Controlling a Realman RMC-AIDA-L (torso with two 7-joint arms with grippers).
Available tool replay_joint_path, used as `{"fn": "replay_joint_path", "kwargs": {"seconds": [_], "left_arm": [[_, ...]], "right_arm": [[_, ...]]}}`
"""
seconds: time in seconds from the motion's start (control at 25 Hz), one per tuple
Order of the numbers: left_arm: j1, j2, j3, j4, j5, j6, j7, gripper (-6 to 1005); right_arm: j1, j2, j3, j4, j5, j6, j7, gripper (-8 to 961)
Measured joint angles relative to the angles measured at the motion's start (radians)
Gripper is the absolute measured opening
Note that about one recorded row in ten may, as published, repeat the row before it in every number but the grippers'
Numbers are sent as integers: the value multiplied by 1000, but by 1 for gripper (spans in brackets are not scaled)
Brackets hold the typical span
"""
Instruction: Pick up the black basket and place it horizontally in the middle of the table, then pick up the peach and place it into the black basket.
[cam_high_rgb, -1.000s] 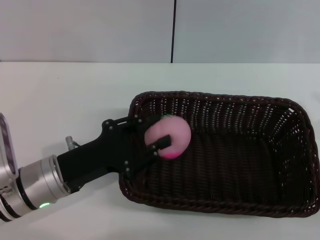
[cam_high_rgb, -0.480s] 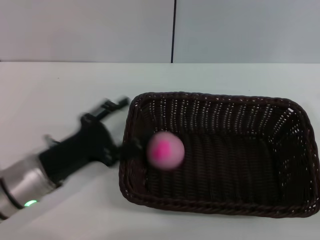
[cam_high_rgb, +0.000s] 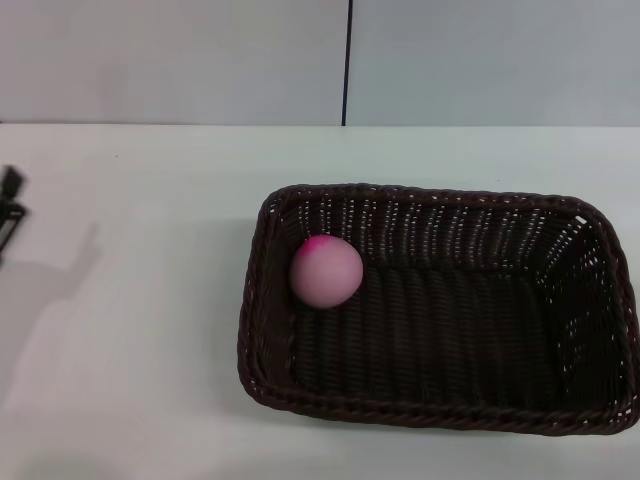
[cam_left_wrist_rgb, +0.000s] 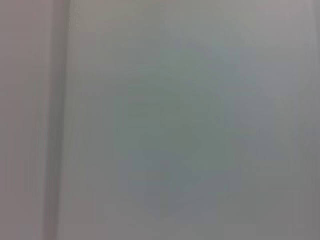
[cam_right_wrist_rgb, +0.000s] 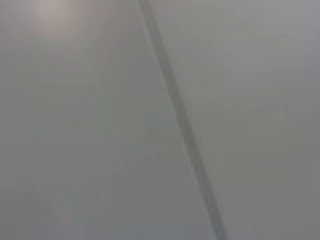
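Peach (cam_high_rgb: 326, 271) inside black basket (cam_high_rgb: 440, 410) on white table (cam_high_rgb: 130, 330); left hand (cam_high_rgb: 10, 205) barely visible, grip unclear.

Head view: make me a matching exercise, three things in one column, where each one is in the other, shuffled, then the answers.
Things:
1. peach
2. black basket
3. left gripper

Places:
A. at the far left edge of the view, apart from everything
B. resting on the white table, right of centre
C. inside the basket, by its left end

Pairs: 1-C, 2-B, 3-A

A plain pale grey wall (cam_high_rgb: 180, 60) rises behind the work surface, split by one thin dark vertical seam (cam_high_rgb: 347, 60).
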Motion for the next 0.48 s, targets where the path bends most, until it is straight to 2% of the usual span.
{"fn": "replay_joint_path", "kwargs": {"seconds": [0.04, 0.12, 0.16, 0.28, 0.32, 0.48], "left_arm": [[0, 0, 0, 0, 0, 0, 0, 844], [0, 0, 0, 0, 0, 0, 0, 844], [26, -1, -83, -11, 0, 1, 2, 844], [26, -1, -83, -11, 0, 1, 2, 844], [64, -2, -184, -61, 0, -14, 127, 844], [69, -2, -201, -79, 0, -21, 163, 844]], "right_arm": [[-1, 1, 48, 40, 0, -8, -30, 611], [-1, 1, 75, 68, 0, -9, -50, 611], [1, 1, 110, 112, 1, -7, -88, 611], [8, 2, 133, 138, 1, -1, -125, 611], [12, 2, 139, 143, 0, 0, -135, 611], [25, -1, 139, 140, -7, -3, -140, 611]]}}
